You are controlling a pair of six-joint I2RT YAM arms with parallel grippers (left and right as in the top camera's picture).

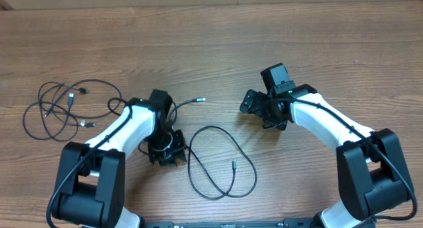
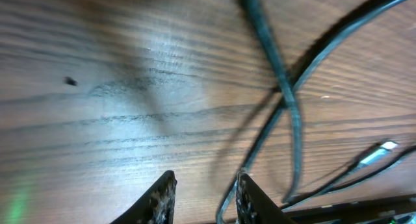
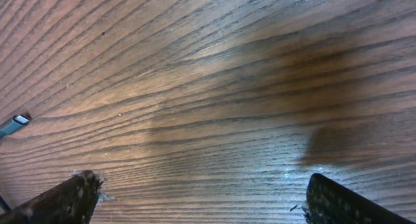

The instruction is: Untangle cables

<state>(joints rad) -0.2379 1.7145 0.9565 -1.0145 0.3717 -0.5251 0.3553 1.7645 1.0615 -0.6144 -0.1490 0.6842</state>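
Observation:
One thin black cable (image 1: pixel 221 163) lies in a loose loop at the table's middle, its plug end inside the loop. A second cable (image 1: pixel 188 102) runs from my left gripper (image 1: pixel 166 152) up to a silver plug (image 1: pixel 201 100). Further cables (image 1: pixel 63 109) lie tangled at the far left. In the left wrist view two cable strands cross (image 2: pixel 286 87), and one strand runs down between the narrowly parted fingers, against the right fingertip (image 2: pixel 250 201). My left gripper (image 2: pixel 205 193) is low over the wood. My right gripper (image 3: pixel 201 198) stands wide open over bare wood with nothing between its fingers.
The silver plug tip (image 3: pixel 14 123) shows at the left edge of the right wrist view. My right gripper (image 1: pixel 254 104) hovers right of that plug. The thicker arm cables run along both white arms. The wooden table (image 1: pixel 330 30) extends far back.

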